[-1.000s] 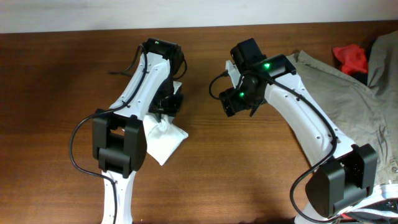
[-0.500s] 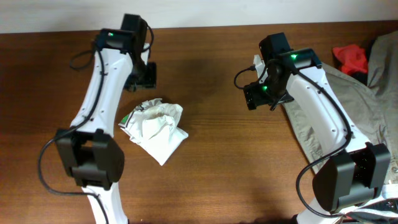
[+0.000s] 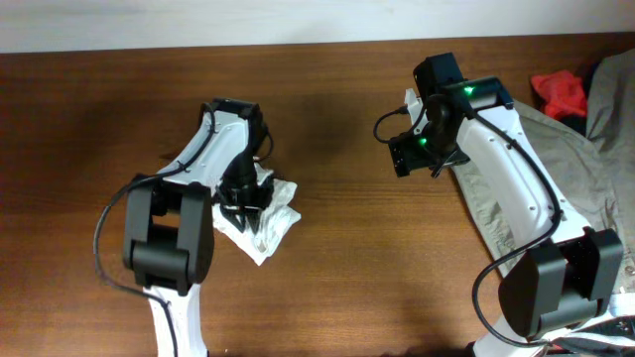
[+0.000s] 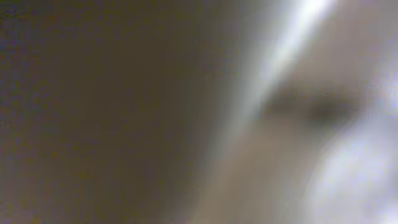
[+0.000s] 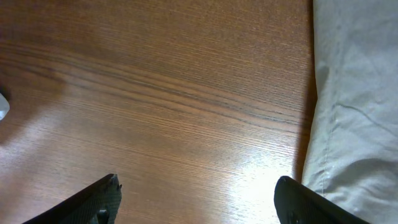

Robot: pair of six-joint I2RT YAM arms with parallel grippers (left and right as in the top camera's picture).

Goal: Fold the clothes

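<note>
The white garment (image 3: 266,220) lies bunched in a small crumpled heap on the wooden table, left of centre in the overhead view. My left gripper (image 3: 244,197) points down at a slant into the heap and presses on it; its fingers are hidden in the cloth. The left wrist view is a full blur of brown and white, so its jaws cannot be read. My right gripper (image 5: 198,198) is wide open and empty, hovering over bare wood at the left edge of the khaki-grey garment (image 5: 357,106); the overhead view shows it right of centre (image 3: 412,156).
The khaki-grey garment (image 3: 556,139) spreads over the table's right side. A small red cloth (image 3: 562,92) and a dark grey cloth (image 3: 613,89) lie at the far right corner. The table's far edge meets a pale wall.
My left arm has moved a short way and come down onto the white heap. My right arm has moved a little to the right.
</note>
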